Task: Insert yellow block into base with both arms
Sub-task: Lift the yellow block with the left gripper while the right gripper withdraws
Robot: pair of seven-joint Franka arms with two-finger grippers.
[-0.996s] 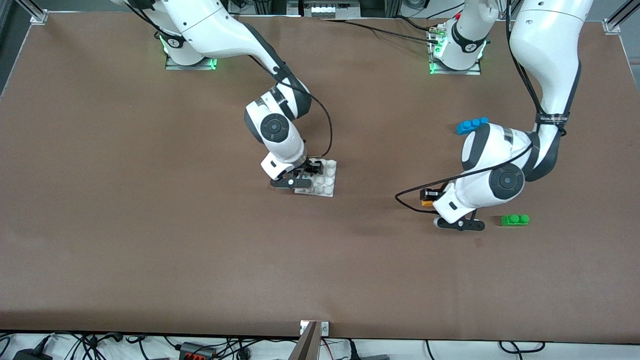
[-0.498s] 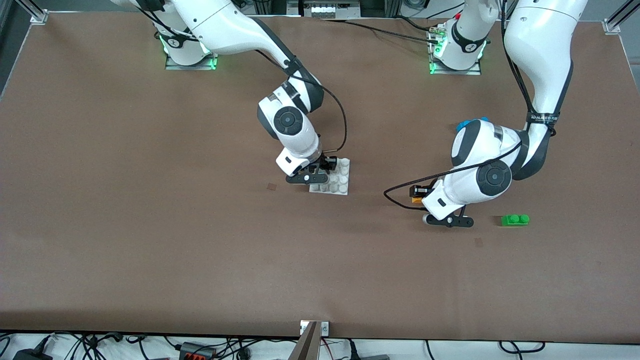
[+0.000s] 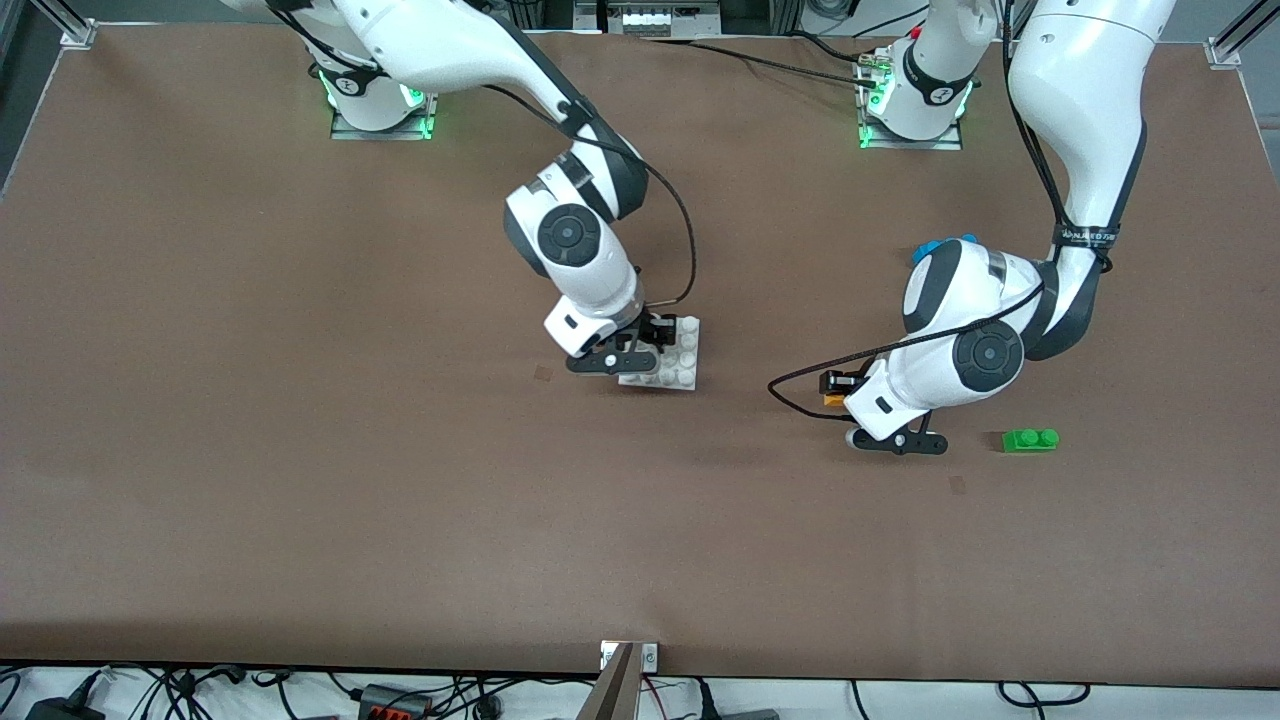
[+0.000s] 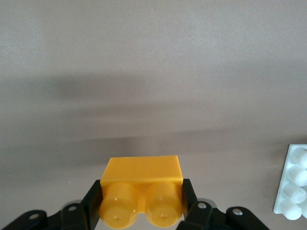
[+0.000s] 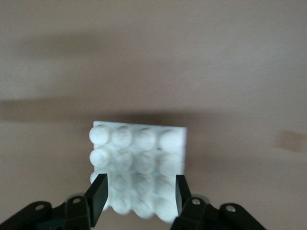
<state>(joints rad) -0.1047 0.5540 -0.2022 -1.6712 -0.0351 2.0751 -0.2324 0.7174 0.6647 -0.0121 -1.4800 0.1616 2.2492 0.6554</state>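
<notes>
The yellow block (image 3: 831, 399) is clamped in my left gripper (image 3: 835, 388), low over the table toward the left arm's end. In the left wrist view the block (image 4: 143, 178) sits between the fingers with its two studs facing the camera, and the gripper (image 4: 142, 203) is shut on its sides. The white studded base (image 3: 680, 356) is at mid-table, let go by my right gripper (image 3: 648, 342). In the right wrist view the fingers flank the base (image 5: 139, 148) and the gripper (image 5: 140, 194) is opening above it. The base's edge also shows in the left wrist view (image 4: 293, 184).
A green two-stud brick (image 3: 1030, 439) lies on the table beside the left gripper, toward the left arm's end. A blue brick (image 3: 930, 246) is mostly hidden by the left arm's wrist. The brown table surface between the two grippers is bare.
Over the second, the right gripper carried the base toward the left arm's end, and the left gripper carried the yellow block toward the right arm's end. In the last half second only the right gripper moved, opening and rising off the base.
</notes>
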